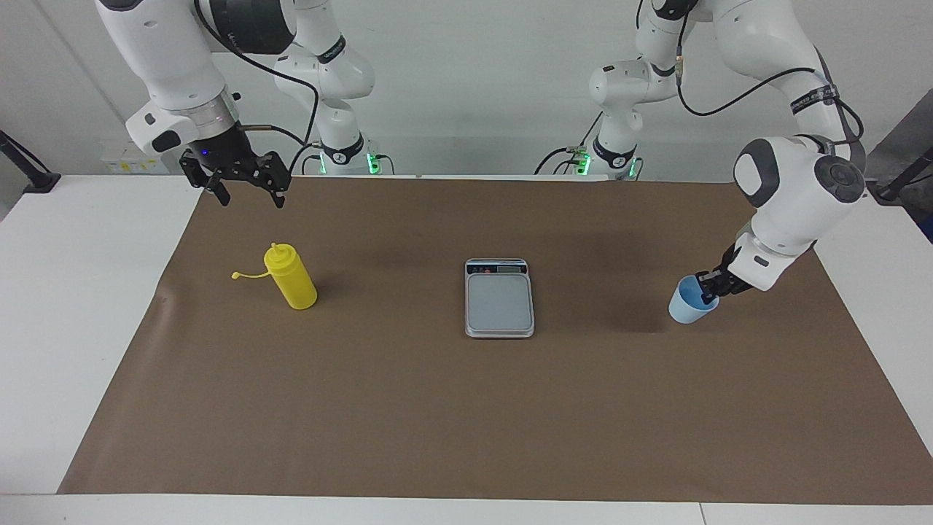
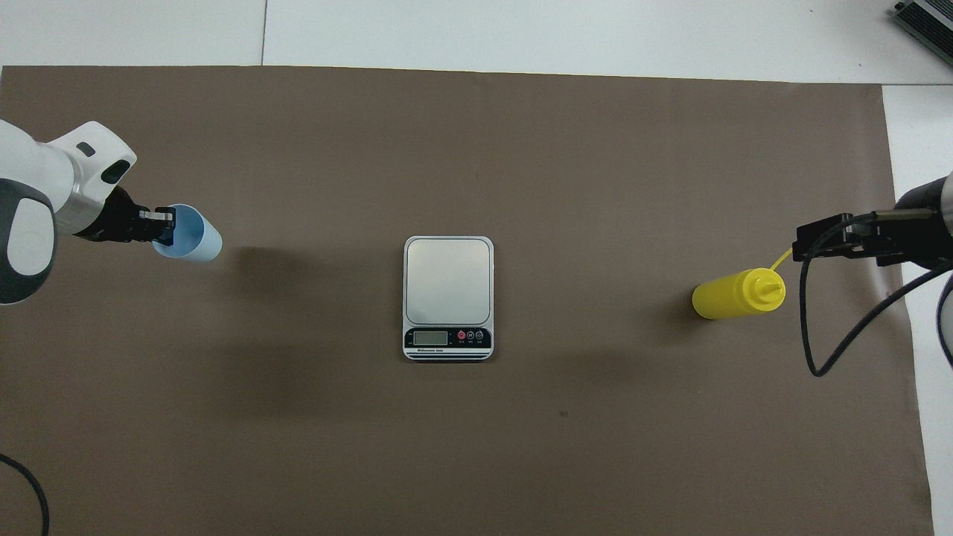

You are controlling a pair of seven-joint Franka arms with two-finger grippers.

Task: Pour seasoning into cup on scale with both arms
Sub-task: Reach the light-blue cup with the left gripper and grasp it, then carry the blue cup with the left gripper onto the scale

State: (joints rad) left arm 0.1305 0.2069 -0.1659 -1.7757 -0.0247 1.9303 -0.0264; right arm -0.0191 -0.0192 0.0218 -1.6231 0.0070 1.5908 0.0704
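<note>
The left end effector pinches the rim of the upright cup, clear of the desk. The right end effector waits with fingers spread above the seasoning.

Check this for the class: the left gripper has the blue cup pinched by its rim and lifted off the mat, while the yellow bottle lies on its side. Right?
Not quite. The yellow bottle stands upright, as the facing view shows. The left gripper does pinch the blue cup by its rim, lifted off the mat.
</note>
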